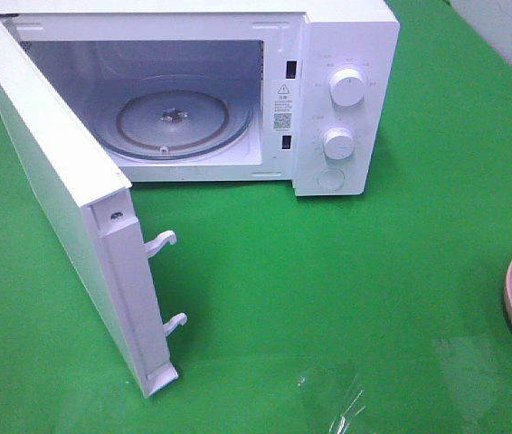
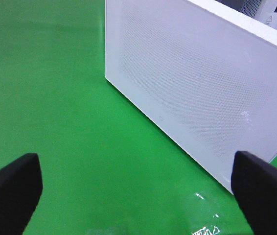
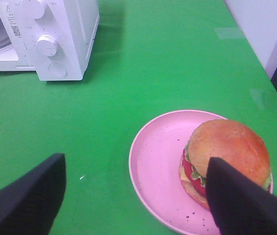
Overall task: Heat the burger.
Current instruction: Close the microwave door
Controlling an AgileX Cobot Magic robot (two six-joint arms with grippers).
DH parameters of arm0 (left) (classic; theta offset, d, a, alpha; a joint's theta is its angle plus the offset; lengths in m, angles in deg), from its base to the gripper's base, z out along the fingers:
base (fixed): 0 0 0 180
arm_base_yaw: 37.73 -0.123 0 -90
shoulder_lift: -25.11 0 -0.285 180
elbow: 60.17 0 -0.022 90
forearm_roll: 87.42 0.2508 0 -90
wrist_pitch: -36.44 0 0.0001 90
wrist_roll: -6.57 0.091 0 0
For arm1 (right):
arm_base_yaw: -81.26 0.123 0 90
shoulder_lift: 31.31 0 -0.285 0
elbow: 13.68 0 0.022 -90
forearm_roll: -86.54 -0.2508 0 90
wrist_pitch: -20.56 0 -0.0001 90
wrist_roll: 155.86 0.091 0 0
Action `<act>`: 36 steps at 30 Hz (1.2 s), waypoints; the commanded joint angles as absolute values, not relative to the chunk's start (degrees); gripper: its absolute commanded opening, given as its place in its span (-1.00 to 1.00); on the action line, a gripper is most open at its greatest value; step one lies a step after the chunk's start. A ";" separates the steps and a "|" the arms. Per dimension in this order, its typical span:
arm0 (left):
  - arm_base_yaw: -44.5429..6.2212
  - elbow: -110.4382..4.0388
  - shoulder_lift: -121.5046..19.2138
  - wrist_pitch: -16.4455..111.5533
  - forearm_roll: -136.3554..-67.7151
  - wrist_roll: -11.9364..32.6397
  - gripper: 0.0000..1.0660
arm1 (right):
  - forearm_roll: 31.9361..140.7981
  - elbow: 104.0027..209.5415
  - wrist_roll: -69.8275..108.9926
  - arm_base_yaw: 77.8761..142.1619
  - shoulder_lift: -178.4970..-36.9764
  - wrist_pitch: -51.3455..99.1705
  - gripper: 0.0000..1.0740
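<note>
The microwave (image 1: 238,90) sat w/ its door (image 1: 66,208) swung wide open at the upper left of the high view, glass turntable (image 1: 173,117) bare inside. The burger (image 3: 226,159) lay on the pink plate (image 3: 158,161) on the green surface (image 1: 328,289), lower right of the right wrist view. The right hand (image 3: 136,196) hung open above the plate, gripping nothing. The left hand (image 2: 138,188) was open too, near the door's outer face.

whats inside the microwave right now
Only the glass turntable sits inside the microwave, with nothing on it. The open door hides the cavity's left wall. The burger is on the pink plate, outside.
</note>
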State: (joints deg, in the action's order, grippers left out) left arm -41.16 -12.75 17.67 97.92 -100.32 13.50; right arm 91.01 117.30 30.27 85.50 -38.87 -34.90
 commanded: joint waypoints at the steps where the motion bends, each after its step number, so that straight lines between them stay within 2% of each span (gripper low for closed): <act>1: -41.28 -12.75 17.61 97.06 -100.77 12.53 0.79 | 90.66 117.12 29.70 85.21 -37.38 -34.56 0.42; 4: -41.28 -13.84 17.55 94.25 -100.55 11.15 0.68 | 90.66 117.12 29.70 85.21 -37.38 -34.56 0.42; 6: -41.28 -14.35 16.52 90.87 -100.26 10.87 0.41 | 90.66 117.12 29.70 85.21 -37.38 -34.56 0.42; 7: -41.28 -14.35 16.52 90.87 -100.26 10.87 0.41 | 90.66 117.12 29.70 85.21 -37.38 -34.56 0.42; 8: -41.28 -14.35 15.26 89.49 -100.26 10.81 0.16 | 90.66 117.12 29.70 85.21 -37.38 -34.56 0.42; 9: -41.28 -14.35 15.26 89.49 -100.26 10.81 0.16 | 90.66 117.12 29.70 85.21 -37.38 -34.56 0.42; 10: -41.28 -14.35 13.71 88.29 -100.26 10.81 -0.15 | 90.66 117.12 29.70 85.21 -37.38 -34.56 0.42; 11: -41.28 -14.35 13.71 88.29 -100.26 10.81 -0.15 | 90.66 117.12 29.70 85.21 -37.38 -34.56 0.42; 12: -41.28 -14.24 11.54 86.40 -100.20 10.87 -0.45 | 90.66 117.12 29.70 85.21 -37.38 -34.56 0.42; 13: -41.28 -14.24 9.87 84.85 -100.20 10.87 -0.65 | 90.66 117.12 29.70 85.21 -37.38 -34.56 0.42; 14: -41.28 -14.24 9.87 84.85 -100.20 10.87 -0.65 | 90.66 117.12 29.70 85.21 -37.38 -34.56 0.42; 15: -41.28 -14.24 7.64 82.56 -100.26 10.87 -0.91 | 90.66 117.12 29.70 85.21 -37.38 -34.56 0.42; 16: -41.28 -14.24 7.64 82.56 -100.26 10.87 -0.91 | 90.66 117.12 29.70 85.21 -37.38 -34.56 0.42; 17: -41.28 -14.24 4.78 79.35 -100.20 11.04 -1.00 | 90.66 117.12 29.70 85.21 -37.38 -34.56 0.42; 18: -41.28 -13.55 1.80 74.88 -100.20 11.10 -1.00 | 90.66 117.12 29.70 85.21 -37.38 -34.56 0.42; 21: -41.28 -12.98 0.42 72.31 -100.20 11.55 -1.00 | 90.66 117.12 29.70 85.21 -37.38 -34.56 0.42; 23: -41.28 -9.65 -3.99 61.13 -100.83 14.71 -1.00 | 90.66 117.12 29.70 85.21 -37.38 -34.56 0.42; 24: -41.28 -9.65 -3.99 61.13 -100.83 14.71 -1.00 | 90.66 117.12 29.70 85.21 -37.38 -34.56 0.42; 25: -41.28 -7.02 -6.40 53.11 -101.86 15.57 -1.00 | 90.66 117.12 29.70 85.21 -37.38 -34.56 0.42; 26: -41.28 -7.02 -6.40 53.11 -101.86 15.57 -1.00 | 90.66 117.12 29.70 85.21 -37.38 -34.56 0.42; 30: -41.28 -1.18 -12.36 36.44 -102.15 19.06 -1.00 | 90.66 117.12 29.70 85.21 -37.38 -34.56 0.42; 36: -41.28 3.92 -17.57 23.89 -102.15 18.72 -1.00 | 90.66 117.12 29.70 85.21 -37.38 -34.56 0.42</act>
